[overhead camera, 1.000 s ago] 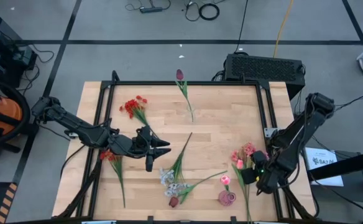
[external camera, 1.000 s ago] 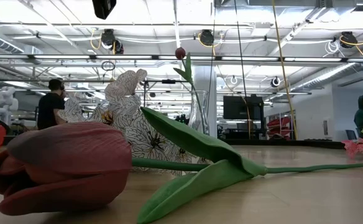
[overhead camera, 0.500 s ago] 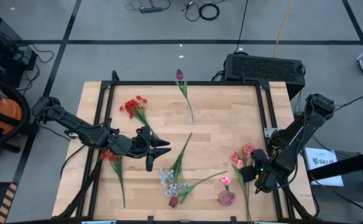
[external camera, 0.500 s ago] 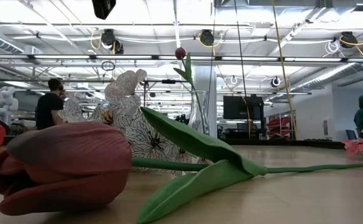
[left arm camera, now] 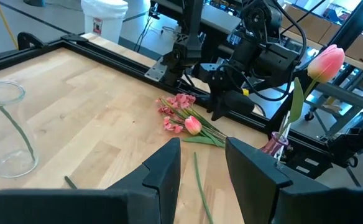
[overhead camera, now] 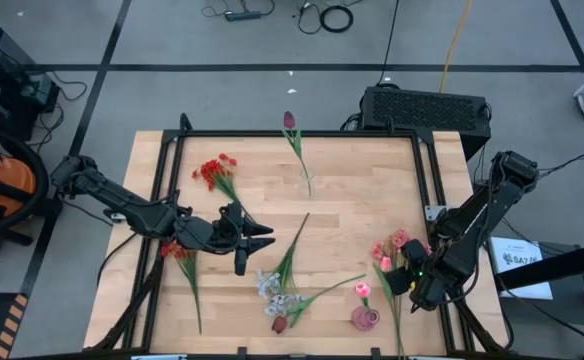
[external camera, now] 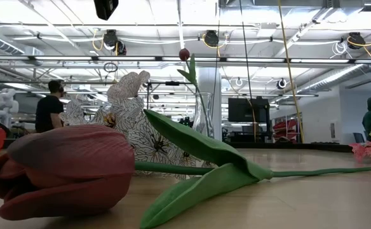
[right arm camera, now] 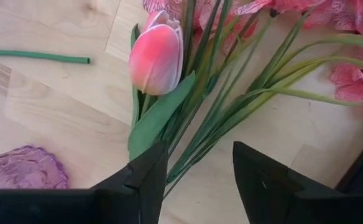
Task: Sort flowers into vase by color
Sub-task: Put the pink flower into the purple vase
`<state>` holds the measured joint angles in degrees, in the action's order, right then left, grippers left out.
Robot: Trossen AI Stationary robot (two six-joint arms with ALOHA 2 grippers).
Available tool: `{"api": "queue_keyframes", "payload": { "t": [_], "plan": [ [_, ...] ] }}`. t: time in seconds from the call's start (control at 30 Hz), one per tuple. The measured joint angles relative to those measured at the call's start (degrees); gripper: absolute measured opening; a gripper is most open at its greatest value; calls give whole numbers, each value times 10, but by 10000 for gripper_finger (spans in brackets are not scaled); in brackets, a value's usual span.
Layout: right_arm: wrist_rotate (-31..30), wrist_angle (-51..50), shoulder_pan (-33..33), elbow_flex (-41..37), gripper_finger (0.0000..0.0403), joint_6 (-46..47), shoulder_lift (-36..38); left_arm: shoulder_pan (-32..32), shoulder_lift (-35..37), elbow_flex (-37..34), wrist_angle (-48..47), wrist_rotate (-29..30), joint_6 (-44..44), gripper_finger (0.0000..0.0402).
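Near the worktop's (overhead camera: 372, 170) front-right corner, one pink tulip (overhead camera: 362, 289) stands in the small purple glass vase (overhead camera: 365, 319); other flowers lie scattered. Right hand (overhead camera: 408, 280) is down at the table, part open around the pink flowers' stems; left hand (overhead camera: 257, 238) released mid-worktop.

Bright, even overhead light, soft shadows on the table (overhead camera: 352, 190); up close, the maroon tulip (external camera: 65, 166) looms slightly blurred.

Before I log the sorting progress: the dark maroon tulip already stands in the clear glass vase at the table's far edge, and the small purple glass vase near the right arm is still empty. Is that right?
Not quite. The dark maroon tulip does stand in the clear glass vase, but the small purple glass vase is not empty: a pink tulip already stands in it, as the high view and the left wrist view show.
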<state>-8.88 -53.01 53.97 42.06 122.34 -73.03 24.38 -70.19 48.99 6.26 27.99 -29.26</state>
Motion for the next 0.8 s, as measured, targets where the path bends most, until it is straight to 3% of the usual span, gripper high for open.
{"api": "queue_keyframes", "payload": {
  "t": [0.27,0.57,0.8],
  "plan": [
    [0,-6,0,0,186,27,-12,0,0,0,0,0,0,134],
    [5,-5,-1,-1,244,30,-82,0,0,0,0,0,0,134],
    [16,19,-23,-1,247,23,-148,0,0,0,0,0,0,134]
  ]
}}
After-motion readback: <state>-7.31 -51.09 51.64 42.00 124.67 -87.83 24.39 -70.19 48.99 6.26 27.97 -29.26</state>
